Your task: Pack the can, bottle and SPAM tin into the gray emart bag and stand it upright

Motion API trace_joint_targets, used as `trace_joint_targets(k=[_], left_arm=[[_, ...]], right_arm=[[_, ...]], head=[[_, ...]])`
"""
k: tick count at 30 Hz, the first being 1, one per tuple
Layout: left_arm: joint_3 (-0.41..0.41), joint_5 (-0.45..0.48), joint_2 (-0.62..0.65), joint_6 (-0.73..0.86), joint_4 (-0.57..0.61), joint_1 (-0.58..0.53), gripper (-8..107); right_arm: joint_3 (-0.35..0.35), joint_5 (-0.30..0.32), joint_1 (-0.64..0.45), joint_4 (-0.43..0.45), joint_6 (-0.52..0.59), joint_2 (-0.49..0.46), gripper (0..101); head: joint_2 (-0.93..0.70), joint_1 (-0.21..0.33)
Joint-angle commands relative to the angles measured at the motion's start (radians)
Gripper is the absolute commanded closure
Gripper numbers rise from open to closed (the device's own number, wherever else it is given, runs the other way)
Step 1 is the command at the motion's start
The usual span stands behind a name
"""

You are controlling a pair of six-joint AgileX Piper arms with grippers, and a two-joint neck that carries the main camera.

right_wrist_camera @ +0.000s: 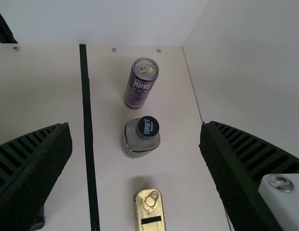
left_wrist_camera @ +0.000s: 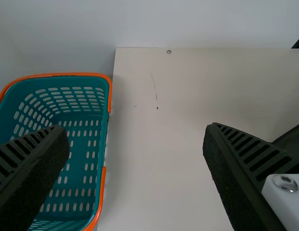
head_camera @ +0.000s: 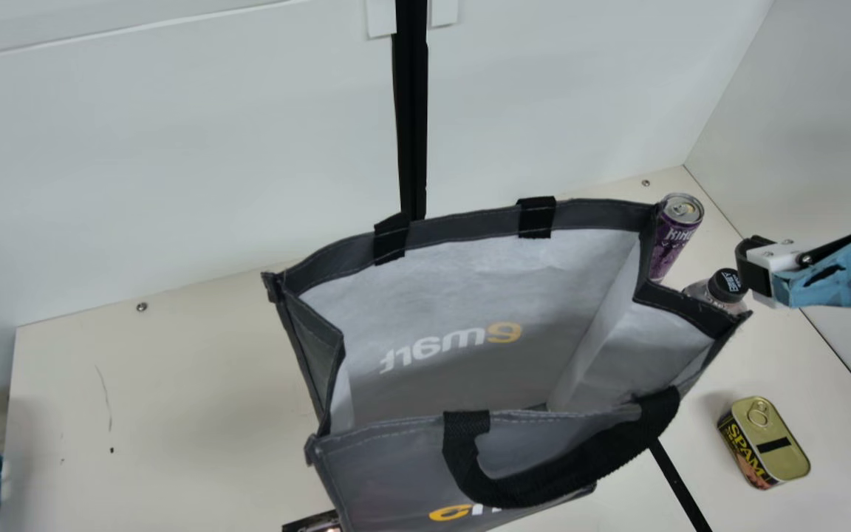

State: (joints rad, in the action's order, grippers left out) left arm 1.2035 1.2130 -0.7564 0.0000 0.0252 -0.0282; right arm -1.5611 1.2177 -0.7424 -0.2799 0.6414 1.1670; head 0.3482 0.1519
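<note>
The gray emart bag (head_camera: 388,458) stands with its mouth wide at the middle of the main view, white lining showing. Behind its right side are the purple can (head_camera: 673,240) and the black-capped bottle (head_camera: 727,284), each partly hidden by the bag. The SPAM tin (head_camera: 773,440) rests to the right of the bag. My right gripper (head_camera: 756,270) is just right of the bottle's cap; in its wrist view the right gripper (right_wrist_camera: 136,163) is open, with the bottle (right_wrist_camera: 141,137), can (right_wrist_camera: 141,83) and tin (right_wrist_camera: 149,211) upright beyond it. My left gripper (left_wrist_camera: 136,163) is open and holds nothing.
A teal basket (left_wrist_camera: 79,130) with orange handles stands at the far left, partly under a left finger in the left wrist view. White walls (head_camera: 174,170) bound the table (head_camera: 196,384) at the back and right. A black strip (right_wrist_camera: 87,120) runs along the tabletop.
</note>
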Motion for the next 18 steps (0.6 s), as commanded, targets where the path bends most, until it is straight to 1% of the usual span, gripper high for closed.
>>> trace_joint_targets(k=[1, 11, 18], left_arm=[[0.000, 0.000, 0.000, 0.000, 0.000, 0.000, 9], [0.001, -0.001, -0.002, -0.001, 0.001, -0.002, 9], [0.019, -0.022, -0.036, 0.011, 0.022, -0.036, 9]], right_arm=[[0.000, 0.000, 0.000, 0.000, 0.000, 0.000, 6], [0.000, 0.000, 0.000, 0.000, 0.000, 0.000, 6], [0.000, 0.000, 0.000, 0.000, 0.000, 0.000, 6]], head=[[0.001, 0.023], [0.001, 0.023], [0.001, 0.023]])
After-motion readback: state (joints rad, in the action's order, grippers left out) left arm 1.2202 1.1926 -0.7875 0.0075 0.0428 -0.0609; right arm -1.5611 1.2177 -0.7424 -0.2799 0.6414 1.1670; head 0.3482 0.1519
